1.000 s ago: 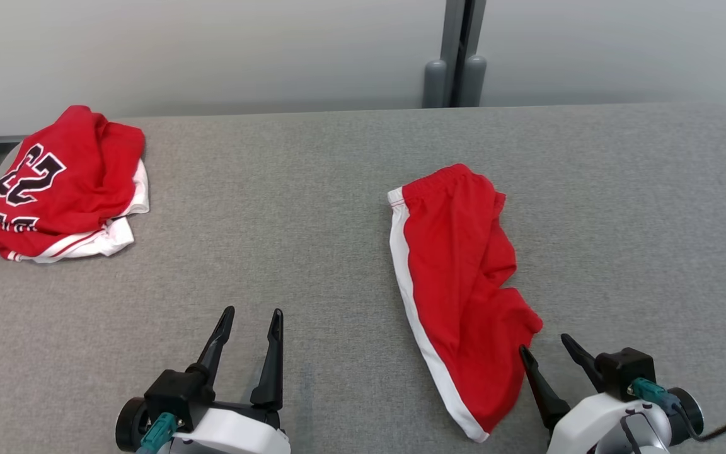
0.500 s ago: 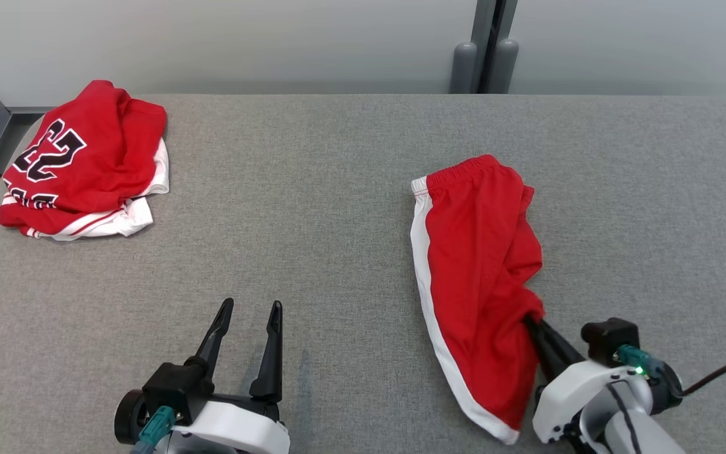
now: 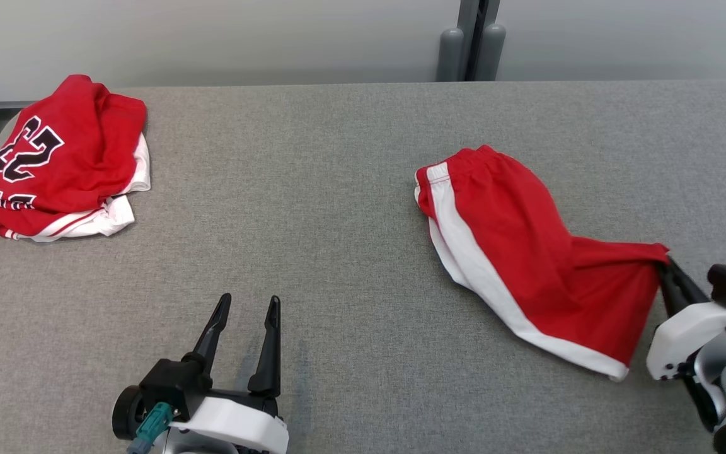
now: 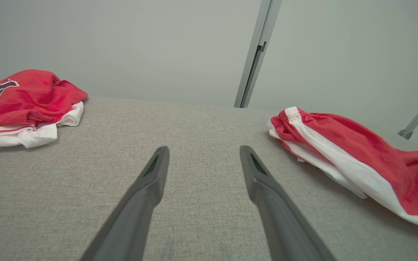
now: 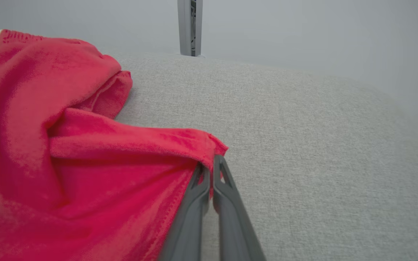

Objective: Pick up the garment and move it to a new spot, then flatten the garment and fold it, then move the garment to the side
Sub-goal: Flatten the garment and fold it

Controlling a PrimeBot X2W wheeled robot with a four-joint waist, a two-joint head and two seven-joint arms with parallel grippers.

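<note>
The garment [image 3: 527, 258] is a pair of red shorts with a white side stripe, stretched across the right half of the grey table [image 3: 312, 208]. My right gripper [image 3: 667, 265] is shut on the garment's hem corner at the far right, pulling the cloth taut. In the right wrist view its fingers [image 5: 198, 192] pinch the red hem [image 5: 209, 152] of the garment [image 5: 67, 145]. My left gripper [image 3: 246, 309] stands open near the table's front edge, well left of the shorts, with nothing between its fingers [image 4: 147, 188]. The left wrist view has the garment [image 4: 354, 148] at the right.
A folded pile of red and white jerseys [image 3: 60, 161] with black numbers lies at the table's far left corner, and the jersey pile [image 4: 24, 105] is at the left wrist view's left. A grey post [image 3: 470, 41] stands against the pale wall behind the table.
My right gripper shut on the shorts' hem corner and dragged it to the right, turning and spreading the shorts. The head camera shifted. The left gripper stayed open and still.
</note>
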